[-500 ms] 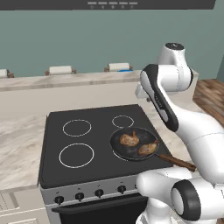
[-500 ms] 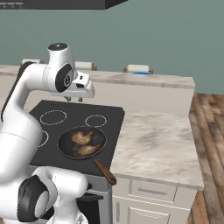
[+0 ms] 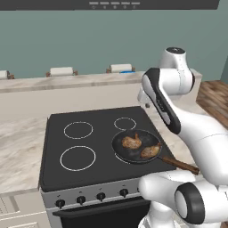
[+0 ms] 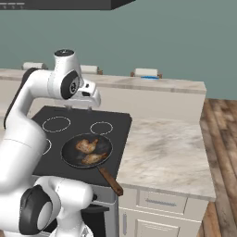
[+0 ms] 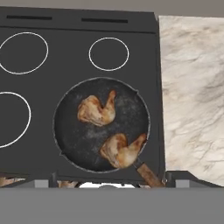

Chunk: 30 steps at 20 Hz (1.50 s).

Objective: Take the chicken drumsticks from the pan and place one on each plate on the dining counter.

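Note:
The black pan [image 3: 136, 148] [image 4: 87, 149] [image 5: 101, 124] sits on the stove's front right burner, its wooden handle [image 3: 180, 164] pointing toward the robot. Two golden-brown chicken drumsticks lie in it, one farther back [image 3: 132, 142] [image 4: 86, 145] [image 5: 97, 110] and one nearer the handle [image 3: 150, 151] [image 4: 94, 159] [image 5: 121, 150]. My gripper [image 4: 80, 109] [image 5: 111, 180] hangs open above the stove, behind and over the pan, holding nothing. The dining counter [image 3: 67, 83] [image 4: 176, 85] runs along the back. A sliver of a blue plate [image 3: 127, 71] [image 4: 149, 77] shows on it.
The black stove top [image 3: 89, 133] has white burner rings [image 3: 78, 158] to the left of the pan. A marbled worktop [image 4: 166, 152] lies to the stove's right. White-cushioned stools [image 3: 61, 71] stand behind the dining counter. A hood hangs overhead.
The hand has sunk slightly toward the stove. The pan and both drumsticks lie as before.

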Tool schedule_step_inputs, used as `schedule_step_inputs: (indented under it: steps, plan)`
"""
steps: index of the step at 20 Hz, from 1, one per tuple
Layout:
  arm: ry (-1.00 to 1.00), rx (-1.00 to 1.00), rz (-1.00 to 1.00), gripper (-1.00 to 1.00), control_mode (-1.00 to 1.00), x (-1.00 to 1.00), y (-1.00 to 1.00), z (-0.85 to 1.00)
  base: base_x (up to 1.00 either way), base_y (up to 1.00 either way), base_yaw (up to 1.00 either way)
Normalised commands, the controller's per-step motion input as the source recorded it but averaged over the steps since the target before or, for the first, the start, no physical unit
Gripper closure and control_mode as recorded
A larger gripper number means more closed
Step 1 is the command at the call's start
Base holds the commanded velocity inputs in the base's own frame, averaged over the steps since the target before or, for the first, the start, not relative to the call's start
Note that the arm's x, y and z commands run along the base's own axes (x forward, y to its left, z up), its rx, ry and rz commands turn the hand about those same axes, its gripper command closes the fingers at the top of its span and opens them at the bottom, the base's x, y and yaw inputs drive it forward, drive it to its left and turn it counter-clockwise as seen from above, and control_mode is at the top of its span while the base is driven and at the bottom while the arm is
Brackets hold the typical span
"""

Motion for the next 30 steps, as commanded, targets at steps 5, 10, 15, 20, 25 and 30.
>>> schedule_step_inputs:
  steps: [5, 10, 15, 20, 25, 30]
  plan:
    - [0.03, 0.00, -0.01, -1.00, -1.00, 0.22, -0.09, -0.29, 0.00, 0.00, 0.00]
    - [0.06, 0.02, -0.03, -1.00, -1.00, 0.32, -0.06, -0.30, 0.00, 0.00, 0.00]
    - [0.06, 0.07, -0.09, -1.00, -1.00, 0.38, 0.00, -0.35, 0.00, 0.00, 0.00]
    - [0.02, 0.07, -0.08, -1.00, -1.00, 0.28, 0.01, -0.38, 0.00, 0.00, 0.00]
    - [0.00, 0.03, -0.08, -1.00, -1.00, 0.13, 0.03, -0.44, 0.00, 0.00, 0.00]
    - [0.01, 0.00, -0.17, -1.00, -1.00, 0.15, 0.01, -0.40, 0.00, 0.00, 0.00]
